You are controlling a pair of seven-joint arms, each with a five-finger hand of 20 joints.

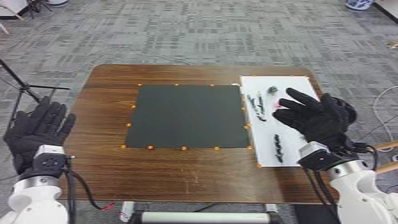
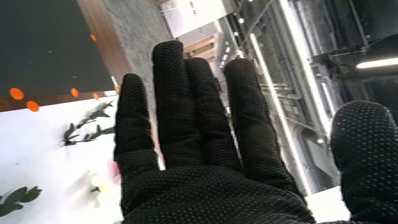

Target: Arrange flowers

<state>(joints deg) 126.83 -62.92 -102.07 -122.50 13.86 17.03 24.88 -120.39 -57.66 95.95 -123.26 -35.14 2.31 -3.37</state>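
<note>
Holding station over the right portion of the white sheet (image 1: 291, 81), the right hand (image 1: 315, 122) is open, fingers extended and thumb set apart; it has hold of nothing. The left hand (image 1: 35, 125) is likewise open and unloaded, beside the left edge of the tabletop (image 1: 178, 172), where it leaves the work area to the right arm. The flower materials lie flat on the white sheet: leafy sprigs (image 2: 98, 114), a lower dark sprig (image 1: 278, 148) nearer the robot, and a pink bloom (image 2: 114, 169) beside a pale bloom (image 2: 96, 182). This layout probably serves as a supply zone, with pieces spaced so that each can be lifted singly. The dark mat (image 1: 187, 117) adjoins the sheet on its left and is the probable arranging surface; orange markers (image 1: 184, 148) border it and appear to fix its limits. No piece is arranged on the mat, so the task is judged to be at its start. Edge conditions: the sheet's right side runs close to the tabletop's right edge, so a sideways brush there could push a stem off. The inward route from sheet to mat is short and crosses flat surfaces; a low lift, sufficient to pass over neighbouring stems, should suffice.
</note>
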